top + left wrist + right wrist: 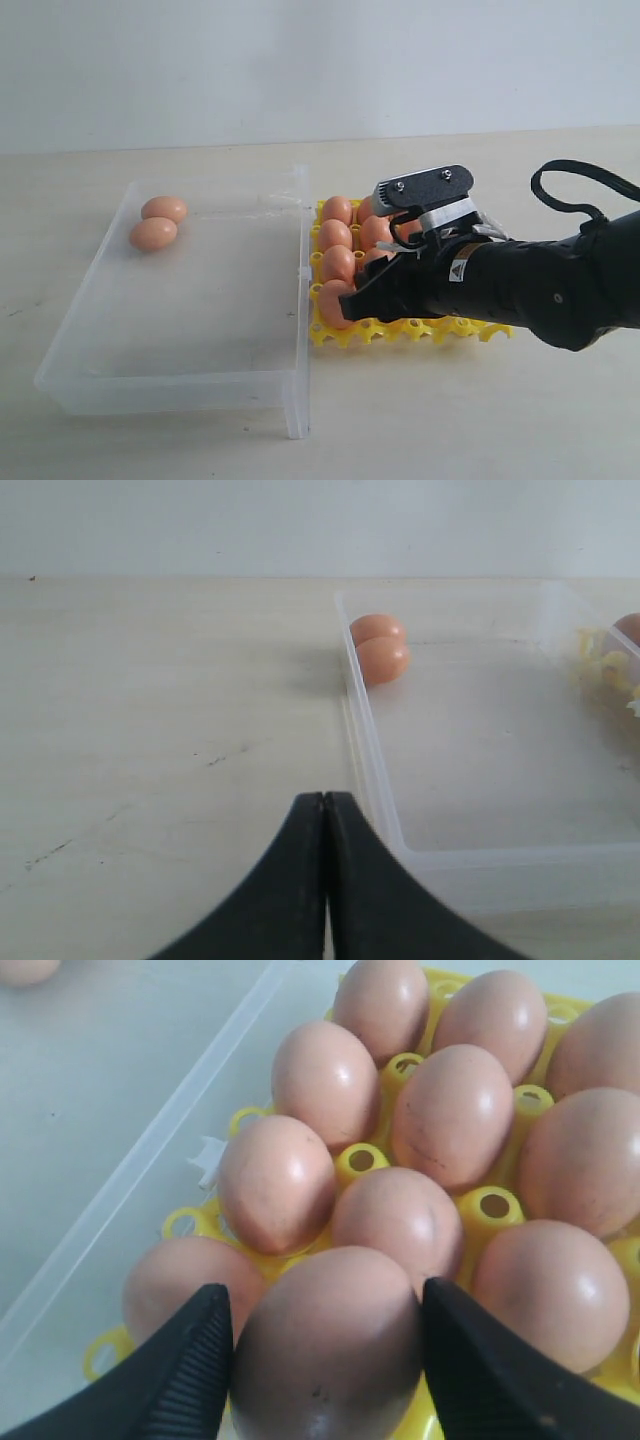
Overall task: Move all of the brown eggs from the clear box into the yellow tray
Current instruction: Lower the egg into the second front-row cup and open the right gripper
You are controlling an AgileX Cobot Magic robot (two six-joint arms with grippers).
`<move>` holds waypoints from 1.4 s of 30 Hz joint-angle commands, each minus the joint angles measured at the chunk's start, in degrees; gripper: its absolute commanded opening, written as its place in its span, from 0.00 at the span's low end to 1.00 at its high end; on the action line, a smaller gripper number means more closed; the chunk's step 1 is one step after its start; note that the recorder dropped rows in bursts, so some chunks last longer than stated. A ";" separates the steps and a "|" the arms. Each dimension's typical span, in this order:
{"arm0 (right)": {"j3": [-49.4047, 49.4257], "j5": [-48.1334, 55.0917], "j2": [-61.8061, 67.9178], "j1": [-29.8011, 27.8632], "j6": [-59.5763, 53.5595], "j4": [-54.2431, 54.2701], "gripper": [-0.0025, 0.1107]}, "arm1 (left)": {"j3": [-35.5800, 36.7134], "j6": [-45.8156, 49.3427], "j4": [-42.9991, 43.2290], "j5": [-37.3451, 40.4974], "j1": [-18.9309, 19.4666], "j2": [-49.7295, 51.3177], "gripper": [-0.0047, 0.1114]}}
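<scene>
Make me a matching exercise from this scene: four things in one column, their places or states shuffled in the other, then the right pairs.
1. left gripper
2. right gripper
3. pair of brown eggs
4. yellow tray

A. right beside the clear box, most cups filled
B. shut and empty, over the table
C. closed around one egg above the tray
D. lying in the box's far left corner, seen from the exterior view

Pairs: 1-B, 2-C, 3-D, 4-A

This looks like a bare robotics lab or test room: a plain pale table [470,430], a blank white wall [300,60] and a black robot arm [560,285].
</scene>
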 commanded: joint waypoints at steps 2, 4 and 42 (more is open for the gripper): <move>-0.02 -0.75 0.11 -0.97 -0.52 0.78 0.02 | -0.23 0.16 -0.14 -0.22 0.06 -0.32 0.04; -0.02 -0.49 0.20 -1.31 -0.42 0.76 0.02 | -0.23 0.16 -0.14 -0.22 0.06 -0.32 0.04; -0.46 -1.23 0.98 -1.31 -0.43 0.22 0.51 | -0.23 0.16 -0.14 -0.22 0.06 -0.32 0.04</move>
